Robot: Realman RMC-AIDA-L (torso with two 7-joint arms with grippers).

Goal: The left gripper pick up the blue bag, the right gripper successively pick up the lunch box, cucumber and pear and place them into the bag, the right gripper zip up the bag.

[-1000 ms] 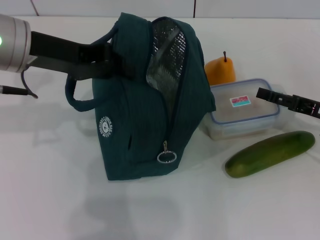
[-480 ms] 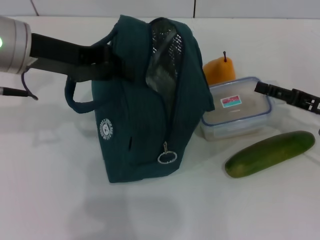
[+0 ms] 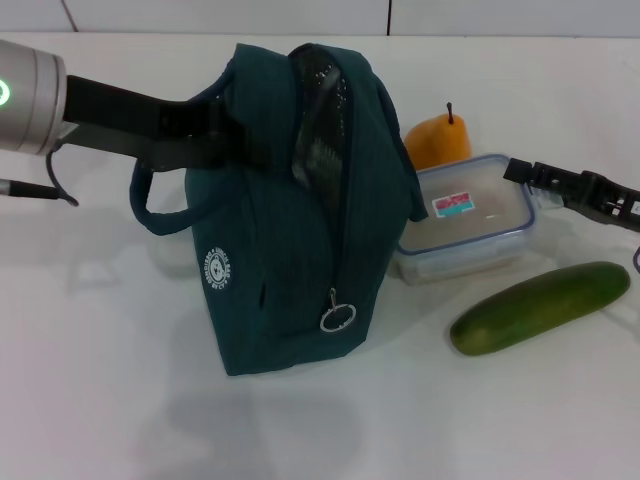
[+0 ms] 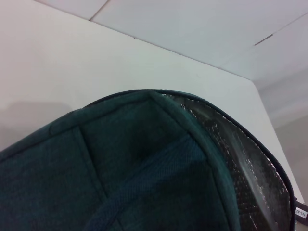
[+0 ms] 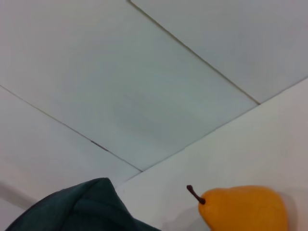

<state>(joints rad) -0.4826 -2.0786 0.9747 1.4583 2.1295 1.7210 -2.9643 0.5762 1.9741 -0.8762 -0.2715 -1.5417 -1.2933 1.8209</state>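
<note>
The left gripper point(image 3: 235, 140) pinches the soft blue bag point(image 3: 290, 250) upright at centre, while right of it the rigid, slick lunch box point(image 3: 465, 228) wants gripping across its short sides by the right gripper point(image 3: 520, 170), whose spread I cannot tell.

My blue bag point(image 3: 290, 210) stands upright, unzipped; right of it lie the lunch box point(image 3: 465, 230), cucumber point(image 3: 540, 307), pear point(image 3: 437, 140) farther back.

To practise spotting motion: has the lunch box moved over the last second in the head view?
Yes. The lunch box has slid toward the blue bag; against the unmoved cucumber it sits farther left, with the right gripper at its far edge.
</note>
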